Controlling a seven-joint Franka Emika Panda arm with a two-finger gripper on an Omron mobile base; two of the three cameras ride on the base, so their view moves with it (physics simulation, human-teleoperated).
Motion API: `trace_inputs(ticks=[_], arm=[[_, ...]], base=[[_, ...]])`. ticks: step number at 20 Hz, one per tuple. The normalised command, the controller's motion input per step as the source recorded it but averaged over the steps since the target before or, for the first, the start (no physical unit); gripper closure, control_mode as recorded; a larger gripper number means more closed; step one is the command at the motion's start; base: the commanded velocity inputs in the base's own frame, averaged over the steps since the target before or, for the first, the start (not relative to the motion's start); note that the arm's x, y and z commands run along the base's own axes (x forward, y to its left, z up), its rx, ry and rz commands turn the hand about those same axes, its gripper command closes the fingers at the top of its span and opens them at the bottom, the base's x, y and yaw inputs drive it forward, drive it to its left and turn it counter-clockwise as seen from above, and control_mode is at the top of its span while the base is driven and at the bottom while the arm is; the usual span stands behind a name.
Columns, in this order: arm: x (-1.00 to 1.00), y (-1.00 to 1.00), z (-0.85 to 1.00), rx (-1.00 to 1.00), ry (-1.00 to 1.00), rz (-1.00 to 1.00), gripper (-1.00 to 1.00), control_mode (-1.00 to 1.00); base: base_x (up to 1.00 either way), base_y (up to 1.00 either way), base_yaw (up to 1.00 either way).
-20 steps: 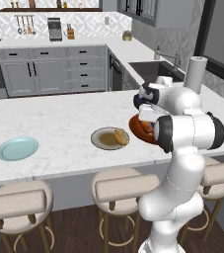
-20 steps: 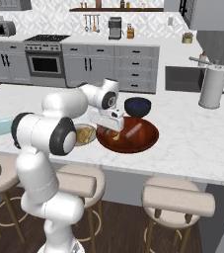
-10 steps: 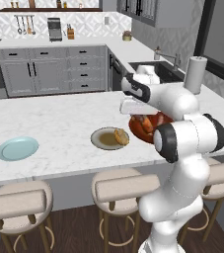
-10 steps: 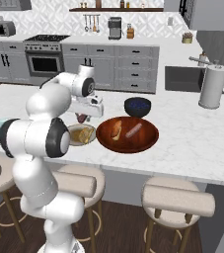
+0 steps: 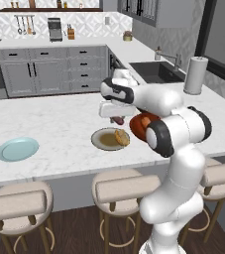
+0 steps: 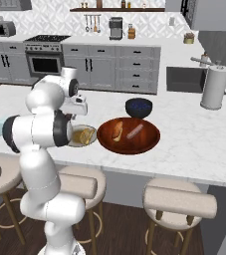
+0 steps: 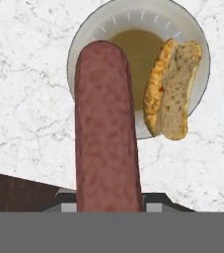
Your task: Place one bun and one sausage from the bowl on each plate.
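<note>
On the white counter [image 5: 59, 124]: everything sits here, the bowl, both plates and the food.
Arm: it reaches from the right of the left base view, over to the beige plate.
Bowl [image 6: 144, 144]: big, round and red-brown, just beside the beige plate. A bun [image 6: 117, 131] and another sausage [image 6: 133, 131] lie in it.
Blue plate [image 5: 18, 148]: bare, well apart from the beige plate, far to the left in the left base view.
Beige plate [image 7: 91, 44]: pale rim, brown middle. A bun [image 7: 172, 89] leans on its right side in the hand view, sticking out a bit over the rim.
Hand [image 5: 115, 110]: it hangs above the beige plate, shut partway on a sausage [image 7: 106, 123].
Sausage: long and red-brown, held at one end. It is up in the air, over the left half of the plate.
Step now: I think the sausage is going onto the beige plate, next to the bun.
How to do it well: go down slowly first. Aim for the bare brown middle, not the bun. Let go low, so the sausage does not roll off the rim.
What is left: the blue plate needs its bun and sausage.
Hand view: shows the bare spot on the plate and how the sausage lines up over it.
Left base view: shows the blue plate and how high the hand is.
Right base view: shows inside the bowl, which the arm partly hides in the left base view.
</note>
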Motion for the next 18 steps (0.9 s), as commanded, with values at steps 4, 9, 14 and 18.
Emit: trace_inputs(ticks=[4, 9, 14, 18], arm=[[0.53, 0.19, -0.18, 0.0, 0.01, 0.01, 1.0, -1.0], [0.28, 0.01, -0.73, 0.0, 0.0, 0.0, 1.0, -1.0], [0.08, 0.01, -0.78, 0.0, 0.0, 0.0, 1.0, -1.0], [0.36, 0.01, -0.26, 0.0, 0.0, 0.0, 1.0, -1.0]], base=[[0.0, 0.0, 0.0], [0.0, 0.0, 0.0], [0.0, 0.0, 0.0], [0.0, 0.0, 0.0]])
